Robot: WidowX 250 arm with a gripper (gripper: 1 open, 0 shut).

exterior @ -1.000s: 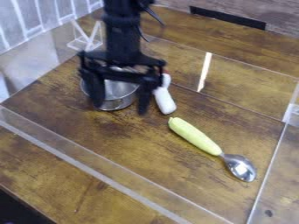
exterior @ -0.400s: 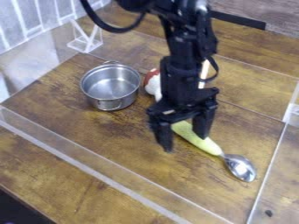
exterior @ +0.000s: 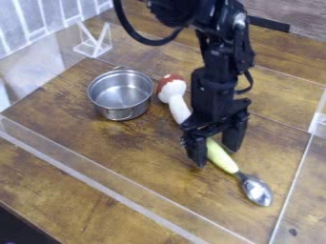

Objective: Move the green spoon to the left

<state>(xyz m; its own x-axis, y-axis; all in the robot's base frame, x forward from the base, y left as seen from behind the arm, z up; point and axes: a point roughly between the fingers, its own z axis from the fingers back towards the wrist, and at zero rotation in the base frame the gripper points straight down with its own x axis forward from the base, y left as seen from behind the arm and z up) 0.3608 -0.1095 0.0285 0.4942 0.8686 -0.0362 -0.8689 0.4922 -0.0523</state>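
Table (exterior: 76, 181) is wood w/ clear walls around it; any fast sideways sweep toward 9 o'clock could knock things into the pot (exterior: 120, 93), which sits at approx 10 o'clock from the arm. Arm comes down from 12 o'clock, gripper (exterior: 214, 149) pointing straight down, jaws spread wide, nothing held. Spoon (exterior: 230, 164) lies flat on the table at approx 4 o'clock of frame centre, handle under/between the fingers, metal bowl out at 5 o'clock. Main risk, imo: jaws straddle the handle at an angle, so closing may twist or squirt the smooth round plastic out. Fingertips look v. near the wood; pressing lower could jam them. White stub w/ red tip (exterior: 176, 98) is near, at 11 o'clock of the gripper, and could get bumped on the move left.
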